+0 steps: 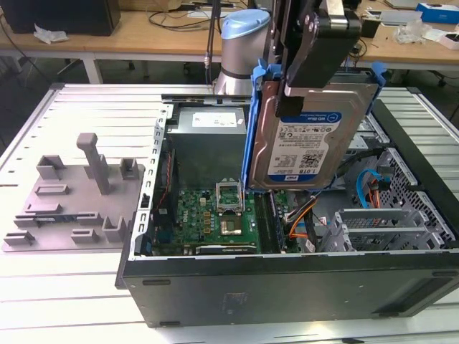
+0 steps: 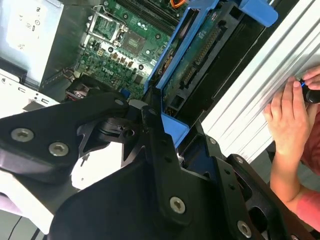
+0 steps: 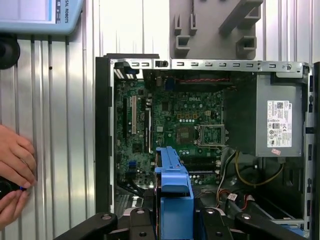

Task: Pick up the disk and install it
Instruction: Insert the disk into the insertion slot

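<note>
While the gripper (image 1: pixel 313 87) is clamping the upper edge of the disk (image 1: pixel 315 140), the drive is hanging upright in the air over the open computer case (image 1: pixel 287 283). Its labelled face is turning toward the exterior camera and its blue carrier bracket (image 1: pixel 249 129) is framing both sides. Gripping by that one edge is leaving the lower end free, which I am judging suits lowering it into a bay rather than laying it flat.

In the first wrist view the disk (image 3: pixel 172 192) is showing edge-on, flanked by the black gripper and hovering above the case's open interior, near the motherboard (image 3: pixel 185 125) and apart from the grey power-supply box (image 3: pixel 277 127). In the second wrist view its green circuit side (image 2: pixel 197 55) is showing. It is touching no part of the case that I can make out, so the install is not yet done.

A person's hand (image 2: pixel 287 117) is resting on the ribbed metal table (image 1: pixel 64 301) beside the case, seemingly on a small dark control. A grey fixture (image 1: pixel 72 190) is lying on the table at the exterior view's left
</note>
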`<action>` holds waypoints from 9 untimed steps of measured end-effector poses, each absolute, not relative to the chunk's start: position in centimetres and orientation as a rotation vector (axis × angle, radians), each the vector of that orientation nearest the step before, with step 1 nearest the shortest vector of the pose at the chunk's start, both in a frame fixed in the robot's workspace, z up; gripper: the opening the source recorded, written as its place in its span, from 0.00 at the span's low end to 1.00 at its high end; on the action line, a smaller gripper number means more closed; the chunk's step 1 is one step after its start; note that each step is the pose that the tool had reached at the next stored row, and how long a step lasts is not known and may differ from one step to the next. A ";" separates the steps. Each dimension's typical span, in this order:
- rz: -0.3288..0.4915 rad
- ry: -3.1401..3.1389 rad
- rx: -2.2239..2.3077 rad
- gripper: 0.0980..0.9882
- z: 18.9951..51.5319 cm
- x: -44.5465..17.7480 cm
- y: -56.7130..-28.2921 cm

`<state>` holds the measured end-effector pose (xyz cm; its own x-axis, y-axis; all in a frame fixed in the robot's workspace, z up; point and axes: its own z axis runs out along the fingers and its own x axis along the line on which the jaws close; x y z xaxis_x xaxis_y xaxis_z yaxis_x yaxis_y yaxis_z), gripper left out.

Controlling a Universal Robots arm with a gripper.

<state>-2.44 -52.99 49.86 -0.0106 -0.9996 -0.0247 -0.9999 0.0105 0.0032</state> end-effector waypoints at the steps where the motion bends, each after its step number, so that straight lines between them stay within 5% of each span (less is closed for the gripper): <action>1: 0.031 2.222 -2.199 0.30 49.9 -2.3 -53.0; 9: 0.032 2.223 -2.199 0.30 49.9 1.4 -53.1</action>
